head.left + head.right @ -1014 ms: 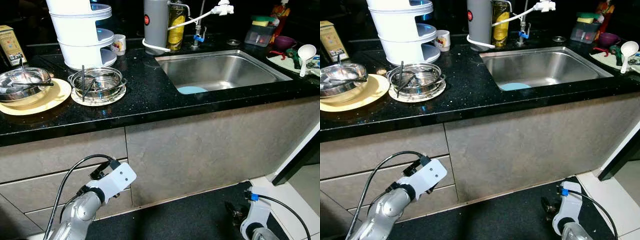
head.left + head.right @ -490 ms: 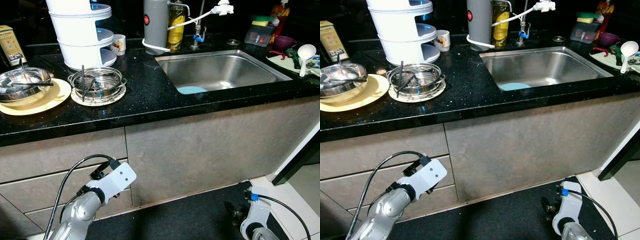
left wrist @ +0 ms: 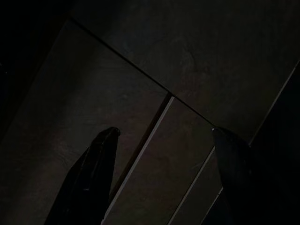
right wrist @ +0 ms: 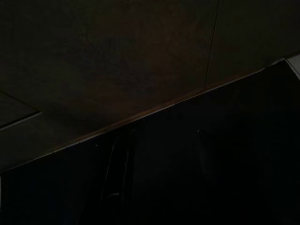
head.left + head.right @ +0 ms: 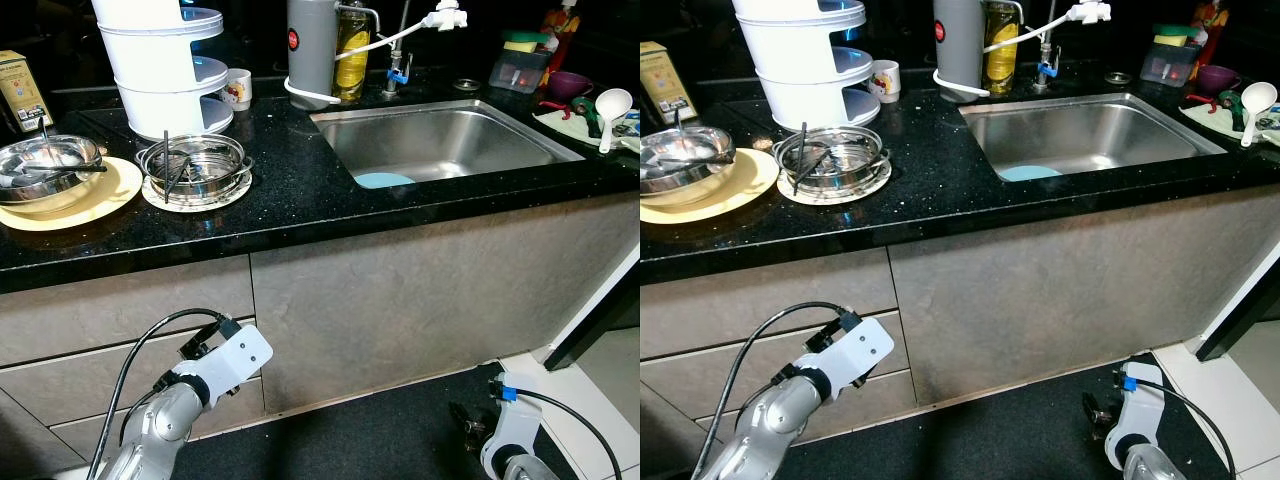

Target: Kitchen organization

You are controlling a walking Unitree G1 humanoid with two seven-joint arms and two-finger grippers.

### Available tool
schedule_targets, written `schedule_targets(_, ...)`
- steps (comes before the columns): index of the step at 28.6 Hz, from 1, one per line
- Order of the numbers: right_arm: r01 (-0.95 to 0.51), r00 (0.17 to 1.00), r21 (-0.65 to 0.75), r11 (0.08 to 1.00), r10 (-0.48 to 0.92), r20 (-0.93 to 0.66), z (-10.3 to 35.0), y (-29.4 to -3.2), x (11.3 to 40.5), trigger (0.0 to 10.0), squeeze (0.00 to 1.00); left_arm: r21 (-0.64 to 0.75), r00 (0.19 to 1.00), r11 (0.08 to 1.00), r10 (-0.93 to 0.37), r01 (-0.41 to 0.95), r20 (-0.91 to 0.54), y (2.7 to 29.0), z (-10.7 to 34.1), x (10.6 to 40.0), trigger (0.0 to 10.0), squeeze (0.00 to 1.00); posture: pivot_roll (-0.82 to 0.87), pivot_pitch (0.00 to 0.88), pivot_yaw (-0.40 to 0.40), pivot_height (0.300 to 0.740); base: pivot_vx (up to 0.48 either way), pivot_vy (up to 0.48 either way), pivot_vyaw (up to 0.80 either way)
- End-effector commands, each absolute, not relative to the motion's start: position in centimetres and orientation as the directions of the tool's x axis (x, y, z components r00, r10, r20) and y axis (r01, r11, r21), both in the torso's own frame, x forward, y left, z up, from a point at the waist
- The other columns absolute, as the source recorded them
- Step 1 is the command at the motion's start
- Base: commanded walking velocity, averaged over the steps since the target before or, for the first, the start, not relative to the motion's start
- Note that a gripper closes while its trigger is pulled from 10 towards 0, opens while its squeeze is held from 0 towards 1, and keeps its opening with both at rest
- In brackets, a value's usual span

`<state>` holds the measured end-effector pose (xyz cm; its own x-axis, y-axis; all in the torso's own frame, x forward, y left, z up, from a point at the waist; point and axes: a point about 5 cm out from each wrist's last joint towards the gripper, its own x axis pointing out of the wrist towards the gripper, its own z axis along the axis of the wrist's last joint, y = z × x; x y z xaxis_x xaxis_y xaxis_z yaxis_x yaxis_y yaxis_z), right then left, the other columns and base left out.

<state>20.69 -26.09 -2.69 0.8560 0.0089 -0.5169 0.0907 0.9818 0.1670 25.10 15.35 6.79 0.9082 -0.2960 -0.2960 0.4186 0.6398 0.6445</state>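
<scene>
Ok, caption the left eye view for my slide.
Steel bowls on a black counter beside the sink; both arms hang idle below.

The white tiered rack (image 5: pixel 160 60) is cut off by the top edge, as is the grey canister (image 5: pixel 312 45). The blue plate (image 5: pixel 384 180) in the sink (image 5: pixel 450 140) is partly hidden by the sink's near wall. The right wrist view is too dark to judge the right gripper (image 4: pixel 159 154) and its jaws.
</scene>
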Motion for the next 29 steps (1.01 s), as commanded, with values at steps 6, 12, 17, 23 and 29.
schedule_targets(6, 0.085, 0.855, 0.162, 0.983, 0.011, -0.519, -2.53, -26.24, 20.75, 10.0, 0.00, 0.648, 0.906, 0.633, -0.303, 0.424, -0.297, 15.17, 7.02, 25.14, 10.0, 0.00, 0.00, 0.000, -0.050, 0.740, 0.000, 0.000, 0.00)
schedule_targets(12, 0.089, 0.857, 0.162, 0.983, 0.007, -0.515, -2.44, -26.31, 20.78, 10.0, 0.00, 0.648, 0.906, 0.633, -0.303, 0.424, -0.296, 15.16, 7.10, 25.17, 10.0, 0.00, 0.00, 0.000, -0.046, 0.740, 0.000, 0.000, 0.00)
schedule_targets(17, 0.094, 0.860, 0.164, 0.982, 0.003, -0.511, -2.36, -26.38, 20.83, 10.0, 0.00, 0.648, 0.906, 0.633, -0.303, 0.424, -0.296, 15.14, 7.18, 25.21, 10.0, 0.00, 0.00, 0.000, -0.044, 0.740, 0.000, 0.000, 0.00)
schedule_targets(23, 0.096, 0.859, 0.162, 0.982, 0.001, -0.512, -2.23, -26.63, 20.88, 10.0, 0.00, 0.648, 0.906, 0.633, -0.304, 0.423, -0.295, 14.91, 7.27, 25.27, 10.0, 0.00, 0.01, 0.000, -0.056, 0.740, 0.000, 0.000, 0.00)
schedule_targets(29, 0.096, 0.858, 0.160, 0.982, 0.000, -0.513, -2.23, -26.66, 20.91, 10.0, 0.00, 0.647, 0.906, 0.634, -0.304, 0.423, -0.294, 14.86, 7.25, 25.29, 10.0, 0.00, 0.01, 0.000, -0.057, 0.740, 0.000, 0.000, 0.00)
